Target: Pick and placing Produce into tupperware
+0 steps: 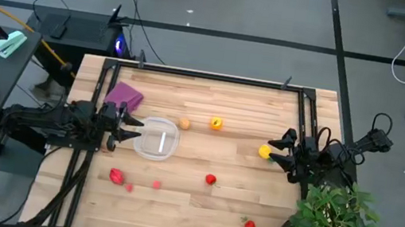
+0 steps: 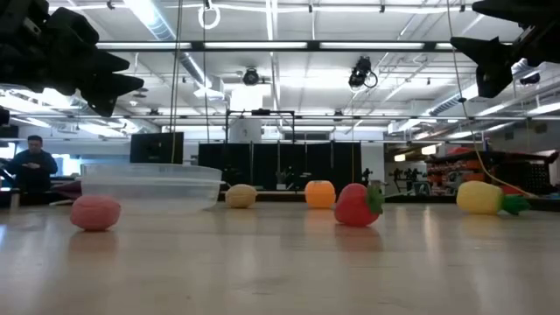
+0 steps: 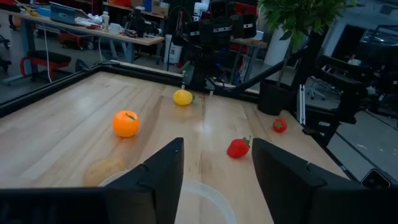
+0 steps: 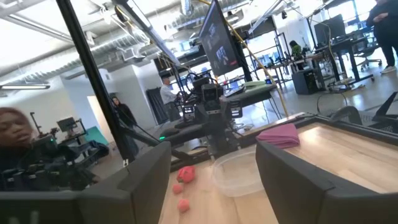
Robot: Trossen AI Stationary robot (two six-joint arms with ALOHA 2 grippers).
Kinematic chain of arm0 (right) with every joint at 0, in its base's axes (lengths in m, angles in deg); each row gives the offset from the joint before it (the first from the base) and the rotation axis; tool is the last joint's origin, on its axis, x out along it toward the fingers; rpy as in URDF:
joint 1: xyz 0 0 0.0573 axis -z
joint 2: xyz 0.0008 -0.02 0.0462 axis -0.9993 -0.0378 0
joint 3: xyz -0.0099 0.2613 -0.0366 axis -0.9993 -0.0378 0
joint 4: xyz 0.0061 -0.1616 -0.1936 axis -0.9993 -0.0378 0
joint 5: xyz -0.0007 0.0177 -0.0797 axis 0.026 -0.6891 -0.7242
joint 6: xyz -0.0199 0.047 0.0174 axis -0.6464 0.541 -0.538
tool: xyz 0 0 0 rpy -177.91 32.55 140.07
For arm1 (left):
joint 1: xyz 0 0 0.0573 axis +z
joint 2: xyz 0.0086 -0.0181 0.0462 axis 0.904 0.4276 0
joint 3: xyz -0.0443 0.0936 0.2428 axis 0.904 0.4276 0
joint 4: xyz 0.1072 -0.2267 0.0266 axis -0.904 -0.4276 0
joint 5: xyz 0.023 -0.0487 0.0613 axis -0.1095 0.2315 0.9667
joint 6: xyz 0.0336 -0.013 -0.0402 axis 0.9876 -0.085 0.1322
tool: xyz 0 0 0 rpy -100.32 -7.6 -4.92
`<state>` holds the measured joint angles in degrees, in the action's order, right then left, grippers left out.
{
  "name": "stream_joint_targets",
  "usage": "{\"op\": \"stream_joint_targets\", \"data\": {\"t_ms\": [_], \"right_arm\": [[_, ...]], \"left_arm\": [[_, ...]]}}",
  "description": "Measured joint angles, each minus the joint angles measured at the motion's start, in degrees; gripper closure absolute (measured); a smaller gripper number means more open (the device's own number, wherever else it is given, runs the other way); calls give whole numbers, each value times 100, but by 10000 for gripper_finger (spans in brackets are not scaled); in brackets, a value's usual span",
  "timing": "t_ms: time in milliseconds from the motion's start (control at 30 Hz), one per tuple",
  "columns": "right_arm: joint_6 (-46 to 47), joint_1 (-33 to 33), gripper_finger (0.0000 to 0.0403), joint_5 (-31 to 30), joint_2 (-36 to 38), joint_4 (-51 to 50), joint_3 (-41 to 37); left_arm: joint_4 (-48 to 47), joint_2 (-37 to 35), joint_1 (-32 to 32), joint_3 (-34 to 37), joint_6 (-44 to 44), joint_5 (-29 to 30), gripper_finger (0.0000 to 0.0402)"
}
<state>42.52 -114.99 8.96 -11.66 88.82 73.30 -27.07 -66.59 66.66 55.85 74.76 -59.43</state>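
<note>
I had both arms waiting at the two sides of the counter (image 1: 198,197). The left hand (image 1: 134,129) hung above the counter at its left edge, with its fingers (image 3: 163,168) set wide apart and holding nothing. Its tips were just at the left rim of the tupperware (image 1: 157,139), which sat on the counter near the left edge, about halfway between the far and near edges. The tupperware looked empty.

The right hand (image 1: 279,151) hung at the right edge, also spread wide and empty. The yellow produce piece (image 1: 264,151) lay just beside its fingertips, with a small green end.

The other produce was scattered on the counter. A tan piece (image 1: 184,124) lay just beside the tupperware, on its far right side. An orange piece (image 1: 216,123) lay further toward the middle. A red strawberry-like piece (image 1: 210,180) lay nearer the near edge, about in the middle. A second small red piece (image 1: 249,226) lay toward the near right corner. A larger red piece (image 1: 117,176) and two small pink pieces (image 1: 157,185) lay near the near left corner.

A purple cloth (image 1: 124,95) lay toward the far left corner.
</note>
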Motion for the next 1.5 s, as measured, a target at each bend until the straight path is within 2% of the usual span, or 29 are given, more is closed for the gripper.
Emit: {"op": "stream_joint_targets", "data": {"t_ms": [1500], "right_arm": [[0,0,157,0,1,1,-1]], "left_arm": [[7,0,0,0,-7,2,208]]}}
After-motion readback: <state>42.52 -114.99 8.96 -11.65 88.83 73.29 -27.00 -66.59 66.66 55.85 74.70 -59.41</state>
